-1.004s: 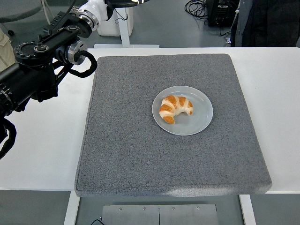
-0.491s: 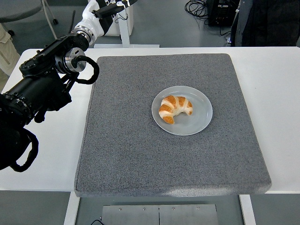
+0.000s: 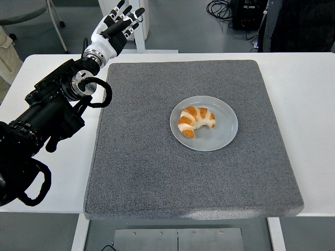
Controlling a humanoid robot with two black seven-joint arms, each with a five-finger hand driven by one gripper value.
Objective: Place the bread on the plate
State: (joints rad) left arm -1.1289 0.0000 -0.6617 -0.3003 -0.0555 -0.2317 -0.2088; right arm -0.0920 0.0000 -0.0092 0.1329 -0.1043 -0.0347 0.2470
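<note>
While bread (image 3: 196, 120) unmoved, left hand (image 3: 112, 30) seemingly lower.

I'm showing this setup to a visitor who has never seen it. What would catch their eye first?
Probably the croissant, golden with pale stripes, lying on the grey plate near the middle of the dark grey mat on the white table. Next, the bulky black left arm reaching in from the left edge, its left hand raised beyond the mat's far left corner with fingers spread, holding nothing.
</note>
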